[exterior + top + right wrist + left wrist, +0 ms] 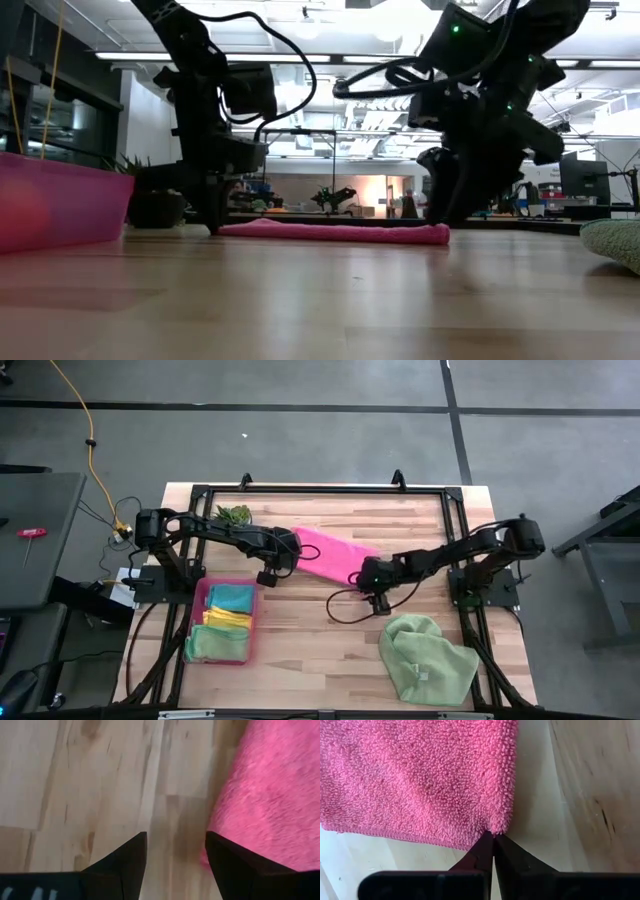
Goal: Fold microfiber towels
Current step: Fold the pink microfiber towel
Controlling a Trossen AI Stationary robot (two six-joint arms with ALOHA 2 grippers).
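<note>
Low view hides towel corners; left claw (pixel 492 840) clenched on pink towel (pixel 420 775) corner, right claw (pixel 176 850) released.

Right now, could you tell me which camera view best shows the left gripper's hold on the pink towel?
The left wrist view: the left gripper is shut on the pink towel at its corner. The high view shows only the arm over that end, the low view a flat strip, and the right wrist view the towel's other edge.
</note>
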